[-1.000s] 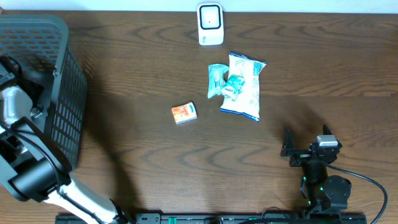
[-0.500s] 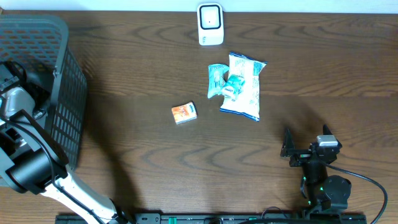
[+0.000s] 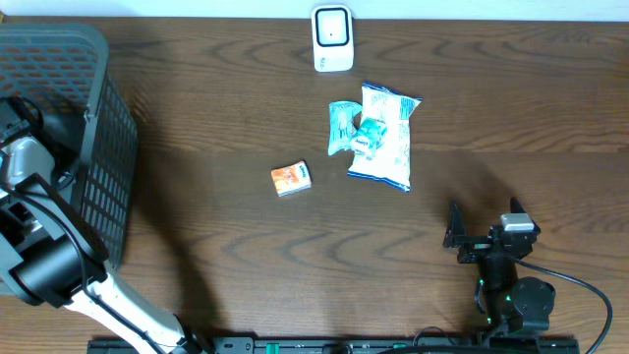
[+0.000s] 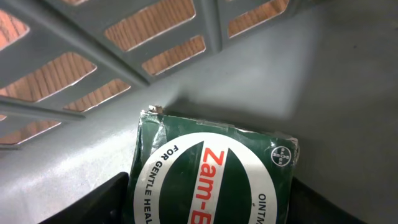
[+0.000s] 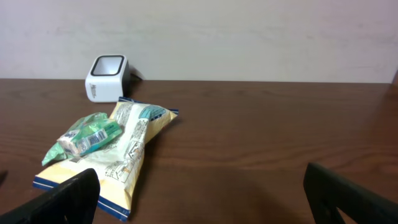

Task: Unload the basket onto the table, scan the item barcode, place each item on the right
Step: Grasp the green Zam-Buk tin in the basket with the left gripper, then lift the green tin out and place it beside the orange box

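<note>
In the left wrist view a dark green ointment box (image 4: 211,180), with a white ring and red lettering, lies flat on the grey floor of the basket (image 4: 323,93). My left gripper (image 4: 208,211) reaches down inside the basket, and its two black fingers press against the box's left and right sides. The overhead view shows only the left arm (image 3: 29,162) dipping into the basket (image 3: 88,59); the box is hidden there. The white barcode scanner (image 3: 332,39) stands at the table's back edge. My right gripper (image 3: 484,224) rests open near the front right, holding nothing.
A white and blue snack bag (image 3: 385,138) lies mid-table with a teal packet (image 3: 349,128) on it. A small orange box (image 3: 291,179) lies to their left. The basket's slatted wall (image 4: 124,43) rises close behind the green box.
My left arm has shifted slightly deeper into the basket. The right arm and the items on the table have not moved.
</note>
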